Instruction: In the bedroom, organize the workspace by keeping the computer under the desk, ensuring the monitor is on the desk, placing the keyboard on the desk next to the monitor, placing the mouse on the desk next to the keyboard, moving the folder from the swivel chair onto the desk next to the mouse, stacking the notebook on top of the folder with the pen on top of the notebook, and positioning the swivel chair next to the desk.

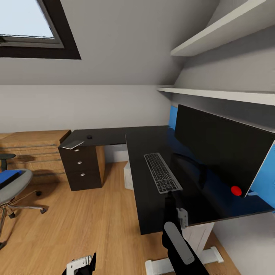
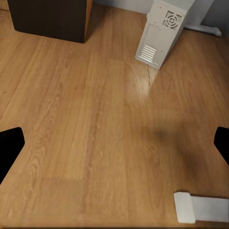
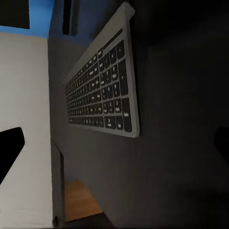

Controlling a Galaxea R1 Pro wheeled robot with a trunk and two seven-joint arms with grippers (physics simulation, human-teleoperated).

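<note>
Desk [image 1: 152, 145]: long glossy black L-shape along the wall; drawer unit [image 1: 81, 166] with round knobs at its far end.
Monitor [image 1: 221, 149]: stood on the desk against the blue wall panel, red dot at the near lower corner; already where the task wanted it.
Keyboard [image 1: 162, 172]: lay flat on the desk just in front of the monitor, near the front edge; placement looked acceptable.
Mouse [image 1: 89, 136]: small and dark on the far wing, well apart from the keyboard; I judged it not yet placed.
Notebook [image 1: 73, 144]: thin grey, on the far corner, overhanging the edge.
Folder [image 1: 9, 177]: blue, lying on the swivel chair [image 1: 13, 187], which stood well away from the desk; not yet moved.
Computer [image 2: 162, 31]: upright on the wood floor by the desk's white leg.
Right pincer [image 3: 114, 143]: spread wide, empty, poised near the keyboard's near end.
Left pincer [image 2: 114, 143]: spread, empty, low over bare floor.
Pen: could not be made out.
</note>
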